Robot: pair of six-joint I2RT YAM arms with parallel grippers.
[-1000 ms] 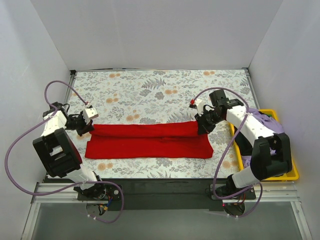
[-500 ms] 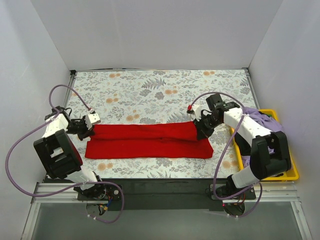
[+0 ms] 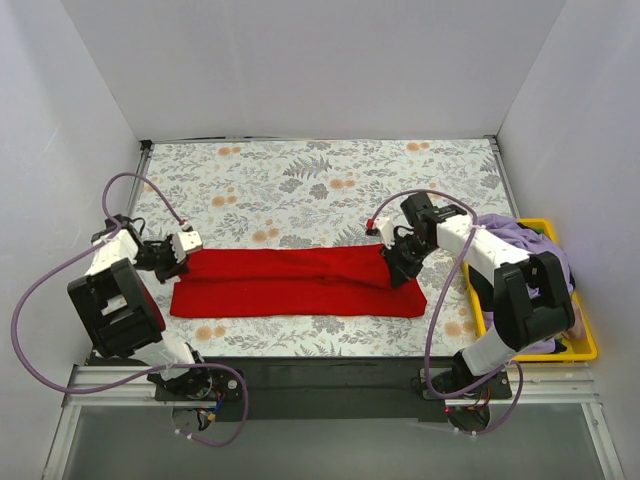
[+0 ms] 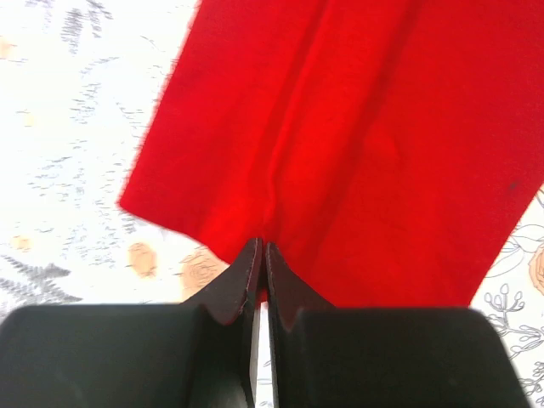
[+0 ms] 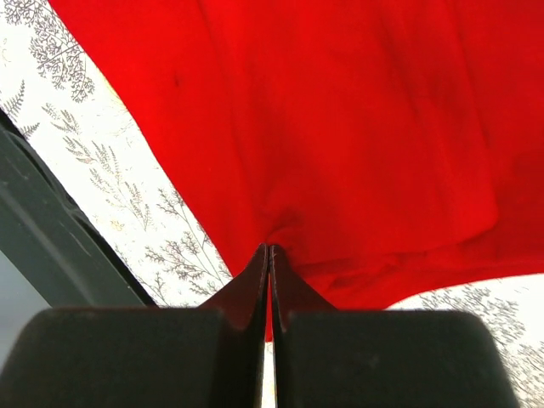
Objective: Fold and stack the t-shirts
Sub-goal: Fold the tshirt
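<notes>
The red t-shirt (image 3: 295, 280) lies folded into a long band across the near middle of the table. My left gripper (image 3: 181, 258) is shut on the shirt's far left edge; the cloth (image 4: 357, 144) bunches at its tips (image 4: 262, 248). My right gripper (image 3: 396, 262) is shut on the shirt's far right corner, where the cloth (image 5: 340, 127) puckers at its tips (image 5: 269, 248) and is pulled leftward over the band. The lilac t-shirt (image 3: 520, 238) hangs over the yellow bin at the right.
The yellow bin (image 3: 575, 352) stands off the table's right edge, beside the right arm. The table's floral cover (image 3: 320, 185) stretches behind the shirt. White walls close in the left, back and right sides.
My right gripper has drawn the shirt's right corner nearer, folding it over. My left gripper has shifted slightly nearer, still holding the left edge.
</notes>
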